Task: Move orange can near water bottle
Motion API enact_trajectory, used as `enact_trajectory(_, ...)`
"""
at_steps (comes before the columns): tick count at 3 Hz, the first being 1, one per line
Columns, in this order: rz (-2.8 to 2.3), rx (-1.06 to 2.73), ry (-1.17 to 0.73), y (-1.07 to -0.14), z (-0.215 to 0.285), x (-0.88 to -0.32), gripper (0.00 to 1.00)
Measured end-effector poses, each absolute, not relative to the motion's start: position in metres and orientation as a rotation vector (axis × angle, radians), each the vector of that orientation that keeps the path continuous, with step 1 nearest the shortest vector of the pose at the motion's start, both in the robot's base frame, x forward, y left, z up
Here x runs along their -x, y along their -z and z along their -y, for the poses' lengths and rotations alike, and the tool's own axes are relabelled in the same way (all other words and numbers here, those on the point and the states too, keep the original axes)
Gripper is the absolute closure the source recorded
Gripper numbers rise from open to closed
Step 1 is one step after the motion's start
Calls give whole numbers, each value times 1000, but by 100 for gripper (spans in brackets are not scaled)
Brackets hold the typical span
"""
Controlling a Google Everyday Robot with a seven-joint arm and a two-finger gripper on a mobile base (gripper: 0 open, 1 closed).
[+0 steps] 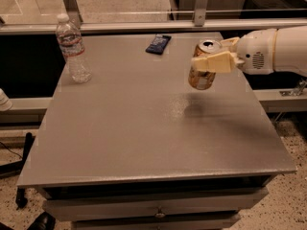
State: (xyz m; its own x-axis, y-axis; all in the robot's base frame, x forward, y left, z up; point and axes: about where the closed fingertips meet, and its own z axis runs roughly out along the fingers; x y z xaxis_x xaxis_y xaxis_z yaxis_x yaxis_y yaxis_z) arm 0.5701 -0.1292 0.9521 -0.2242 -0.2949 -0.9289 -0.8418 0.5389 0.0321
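The orange can [202, 76] is held in the air above the right half of the grey table [144, 128], its silver top showing and its shadow on the table below. My gripper [211, 56] reaches in from the right on a white arm and is shut on the can's upper part. The water bottle [73, 48], clear with a white cap and a white-and-red label, stands upright at the table's far left corner, well left of the can.
A dark blue packet [158, 43] lies near the table's far edge, between the bottle and the can. A metal rail [144, 25] with posts runs behind the table. Drawers sit under the front edge.
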Motion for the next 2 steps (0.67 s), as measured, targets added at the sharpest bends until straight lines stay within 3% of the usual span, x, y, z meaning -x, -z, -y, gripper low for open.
enact_trajectory(1, -1715, 1023, -769, -957, 78, -552, 100)
enact_trajectory(2, -1626, 1122, -898, -960, -4, -525, 100)
